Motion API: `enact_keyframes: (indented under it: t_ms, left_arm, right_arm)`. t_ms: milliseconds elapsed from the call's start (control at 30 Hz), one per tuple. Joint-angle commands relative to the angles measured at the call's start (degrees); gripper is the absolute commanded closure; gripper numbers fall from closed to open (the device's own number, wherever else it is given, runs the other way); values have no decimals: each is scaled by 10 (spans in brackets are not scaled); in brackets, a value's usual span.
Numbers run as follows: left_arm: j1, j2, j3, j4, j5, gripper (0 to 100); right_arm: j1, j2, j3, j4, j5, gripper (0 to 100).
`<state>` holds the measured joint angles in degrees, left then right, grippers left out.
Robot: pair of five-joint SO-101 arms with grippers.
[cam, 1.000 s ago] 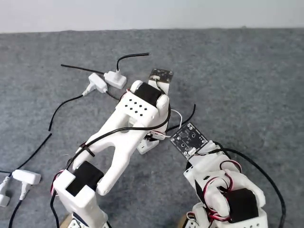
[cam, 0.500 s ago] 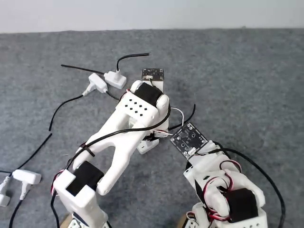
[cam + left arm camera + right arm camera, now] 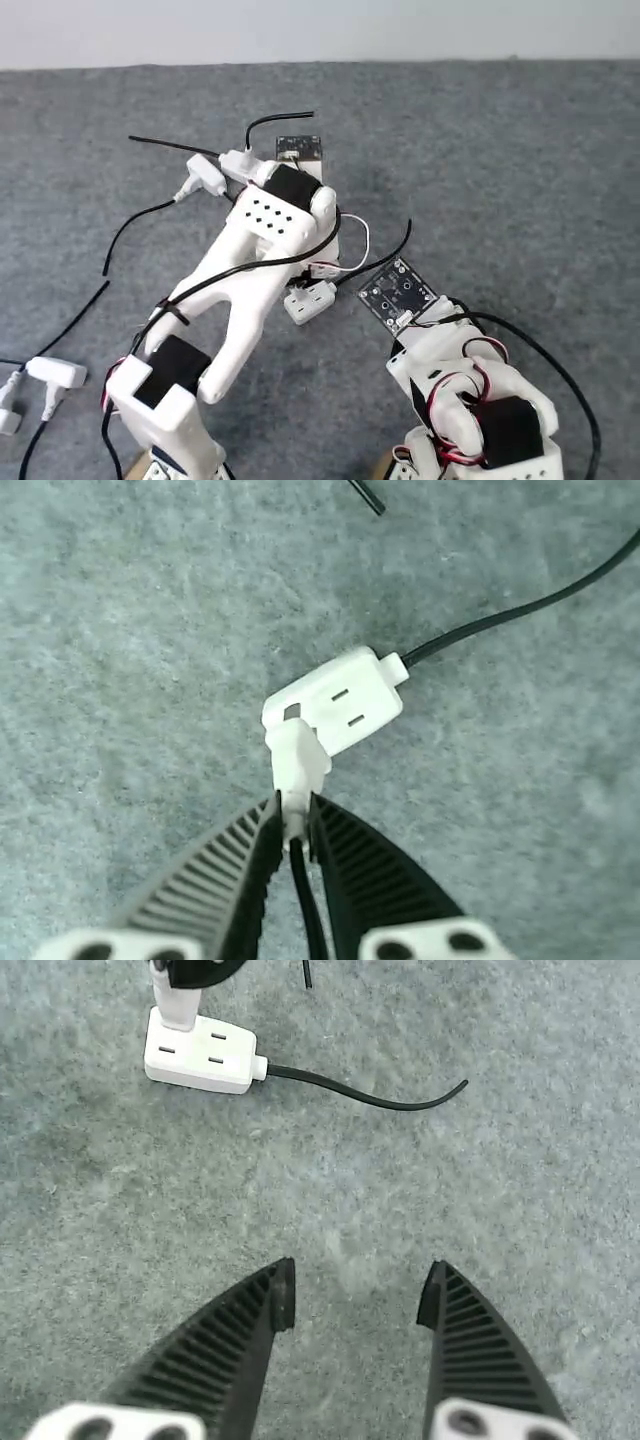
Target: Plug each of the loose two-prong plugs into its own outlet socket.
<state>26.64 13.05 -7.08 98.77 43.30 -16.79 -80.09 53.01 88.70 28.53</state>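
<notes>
There's the left end effector (image 3: 293, 806), clamped tight on the tail of a plug (image 3: 296, 755). The plug's nose is right on the socket (image 3: 335, 702), touching it at the end away from the cord (image 3: 480, 625). This is the relation to watch. In the high view the socket lies near the middle of the desk (image 3: 520, 160), long axis running 8 to 2 o'clock, cord leaving at 2. The plug stands end-on to its slotted face, in line with the end effector. How deep the prongs sit, I can't tell. The left arm (image 3: 250, 265) arches over the spot, pointing down. Meanwhile the right end effector (image 3: 357, 1282) hangs partly open and empty, the socket out at its 9 o'clock. The left is clearly the nearer one.
</notes>
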Motion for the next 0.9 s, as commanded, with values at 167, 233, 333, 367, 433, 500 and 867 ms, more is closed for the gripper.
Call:
enact_keyframes:
  t_ms: [167, 233, 333, 367, 433, 500, 867]
  left_arm:
    - [40, -4, -55, 17, 11, 990]
    - [54, -4, -62, 15, 11, 990]
    - [54, -4, -63, -1, 11, 990]
    - [54, -3, -63, -7, 11, 990]
    - [54, -3, -62, -18, 11, 990]
    - [54, 0, -62, -25, 11, 990]
    - [53, 98, -91, 4, 11, 990]
  right_arm:
    - [7, 12, -4, -8, 6, 783]
    - [7, 12, -4, -8, 6, 783]
    - [23, 12, -4, -8, 6, 783]
    - [28, 12, -4, -8, 6, 783]
    - [31, 12, -4, -8, 6, 783]
    - [31, 12, -4, -8, 6, 783]
    - [32, 12, -5, -8, 6, 783]
